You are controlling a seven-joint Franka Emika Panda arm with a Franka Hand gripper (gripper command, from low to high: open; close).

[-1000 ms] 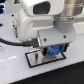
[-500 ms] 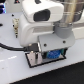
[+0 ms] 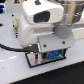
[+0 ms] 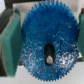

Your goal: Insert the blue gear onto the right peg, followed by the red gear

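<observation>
Since the earlier frames the arm (image 3: 47, 22) has come lower over the plate, so its white wrist housing now fills most of the exterior view and hides more of what lies beneath. White and bulky, the arm spans from about ten o'clock to three o'clock in that view, with a black cable (image 3: 12, 48) curving in from nine o'clock toward its base. Below it, near six o'clock, sits the grey plate (image 3: 35, 59) with its black rim, resting on the white table (image 3: 12, 67). Directly over the plate is the blue gear (image 4: 47, 42), seen from outside only as a bright blue patch under the wrist. From the wrist camera it is a wide, flat, bright-blue disc with a speckled, glittery face and fine teeth all round its edge. Its centre hole is dark and elongated, and a small pale-tipped pin, seemingly the right peg (image 4: 49, 60), shows through the hole toward six o'clock. The gripper (image 4: 47, 40) holds the gear by its edge: green pads (image 4: 11, 42) press against the toothed rim at nine o'clock and three o'clock, spread as wide as the disc.
</observation>
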